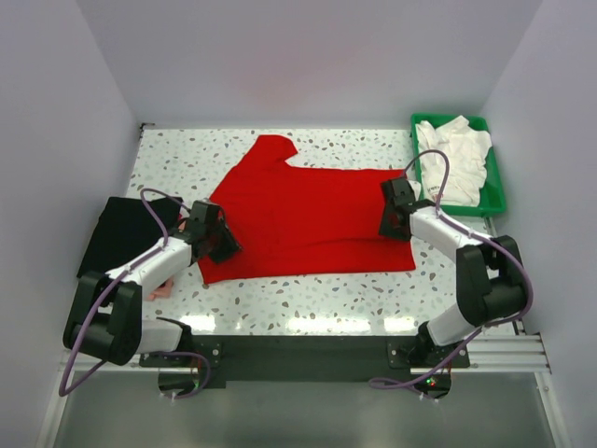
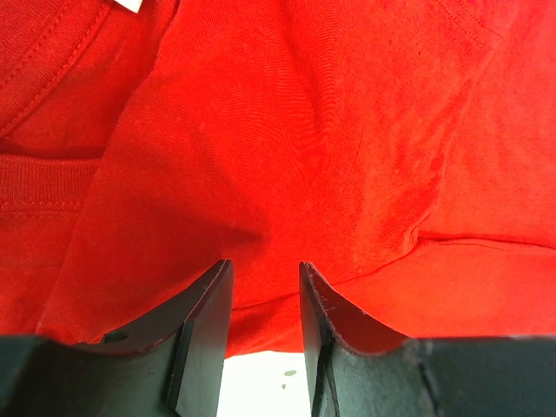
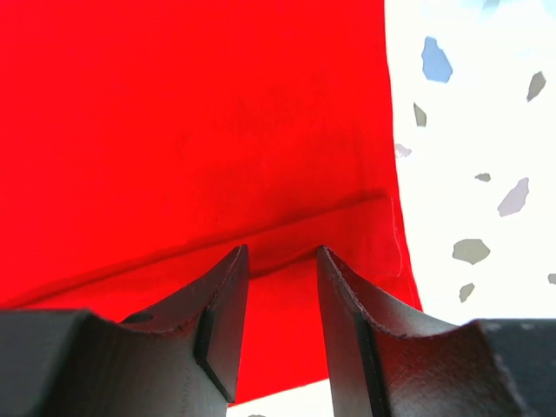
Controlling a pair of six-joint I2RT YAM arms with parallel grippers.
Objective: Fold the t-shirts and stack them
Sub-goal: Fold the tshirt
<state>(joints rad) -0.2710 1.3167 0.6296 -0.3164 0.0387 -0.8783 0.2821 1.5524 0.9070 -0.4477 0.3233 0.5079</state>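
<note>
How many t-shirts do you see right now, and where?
3 at least: a red t-shirt spread mid-table, a black t-shirt at the left edge, and white t-shirts heaped in the green tray; that heap may hide more.

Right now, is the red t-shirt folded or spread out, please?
Mostly spread: the red t-shirt lies flat across the table, one sleeve out; only an edge looks doubled.

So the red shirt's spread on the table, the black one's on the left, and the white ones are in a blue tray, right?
No, the tray is green, not blue; the top view shows it. The red shirt spread on the table, the black shirt on the left and the white shirts in the tray are right.
</note>
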